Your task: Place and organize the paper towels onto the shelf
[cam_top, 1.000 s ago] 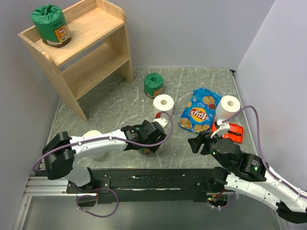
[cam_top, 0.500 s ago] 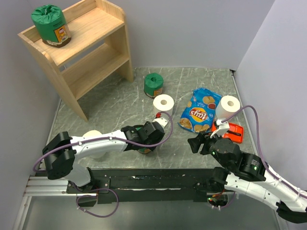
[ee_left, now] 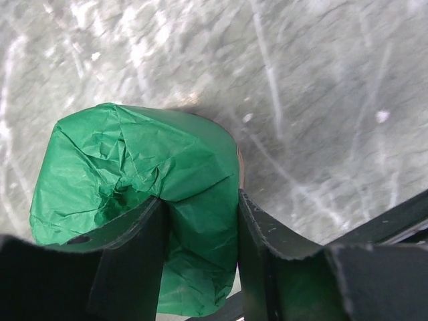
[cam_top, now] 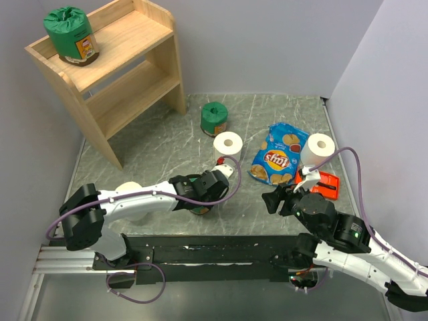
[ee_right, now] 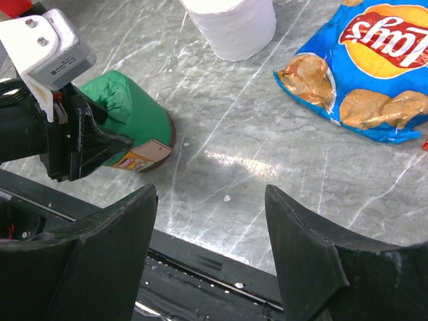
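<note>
Left wrist view: my left fingers [ee_left: 130, 261] pinch the green-wrapped paper towel roll [ee_left: 134, 160] on the table [cam_top: 154, 147], well apart from the shelf [cam_top: 127, 37]; right fingers [ee_right: 314, 254] spread, empty. Grasping step, I judge; next comes lifting it across onto the shelf

— What colour is the wrapped paper towel roll [ee_left: 134, 200] at the table's near edge?
— Crinkly green, with an orange-brown label. The left gripper [ee_left: 200, 200] is black.
— And the table [cam_top: 160, 147]?
— Grey marble, white-veined. The chip bag [cam_top: 277, 155] is blue with a red-and-yellow logo, the packet [cam_top: 326, 185] red, the shelf [cam_top: 127, 33] pale wood.
</note>
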Motion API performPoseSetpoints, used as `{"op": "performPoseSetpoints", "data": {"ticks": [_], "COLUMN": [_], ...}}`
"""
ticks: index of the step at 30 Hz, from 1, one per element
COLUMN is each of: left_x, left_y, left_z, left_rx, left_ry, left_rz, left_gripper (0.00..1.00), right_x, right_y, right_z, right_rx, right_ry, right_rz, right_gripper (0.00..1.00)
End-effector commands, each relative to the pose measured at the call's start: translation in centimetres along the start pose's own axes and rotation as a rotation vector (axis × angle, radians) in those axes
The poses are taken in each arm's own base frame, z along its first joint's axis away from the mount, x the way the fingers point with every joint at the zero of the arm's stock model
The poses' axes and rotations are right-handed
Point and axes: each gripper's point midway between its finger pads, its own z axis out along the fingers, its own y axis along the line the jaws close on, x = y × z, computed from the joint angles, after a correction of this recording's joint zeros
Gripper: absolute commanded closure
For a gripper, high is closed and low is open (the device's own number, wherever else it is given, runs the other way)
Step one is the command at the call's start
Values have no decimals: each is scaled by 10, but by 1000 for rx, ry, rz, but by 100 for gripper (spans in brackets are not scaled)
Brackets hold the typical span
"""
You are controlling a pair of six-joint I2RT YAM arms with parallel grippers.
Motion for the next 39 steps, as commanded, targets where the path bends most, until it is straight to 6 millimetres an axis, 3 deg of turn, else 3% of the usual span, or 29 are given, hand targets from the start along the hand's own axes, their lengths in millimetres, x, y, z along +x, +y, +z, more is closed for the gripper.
{"op": "performPoseSetpoints", "data": {"ticks": [1,3,4,6,9,11,12,20,24,27,31,35,39], "left_x": [-31,-38,-54,-66,-111,-130,-151,-244,-273,-291,-313,-333,-347], "left_y": [18,32,34,47,65,76,87,150,203,230,249,262,289], "left_z": [-29,-41,-53,-71,-111,-130,-152,-249,-285,-304,-320,-323,-307], "left_rx": [-81,-138,-143,-196,-258,-293,-335,-549,-678,-735,-811,-838,-915], "left_ry": [-71,-75,-111,-132,-237,-281,-347,-679,-773,-830,-885,-933,-932], "left_rz": [-12,-5,-25,-27,-47,-22,-48,-55,-101,-106,-61,-44,-12], "left_gripper": [65,66,66,66,66,66,66,67,68,68,69,68,69], "right_x": [-5,-7,-8,-11,-19,-26,-27,-33,-35,-35,-35,-34,-35], "right_y": [-4,-2,-1,2,7,9,10,20,22,23,26,28,29], "right_z": [0,1,0,0,-2,-4,-3,-4,-6,-7,-8,-8,-9], "right_rx": [21,17,12,9,4,2,4,-22,-26,-30,-39,-42,-48], "right_ry": [-30,-30,-29,-28,-33,-41,-38,-32,-26,-18,-13,0,5], "right_rz": [12,9,6,2,-11,-14,-18,-10,-9,-4,0,-5,0], "right_gripper": [27,27,27,27,27,27,27,27,27,27,27,27,27]}}
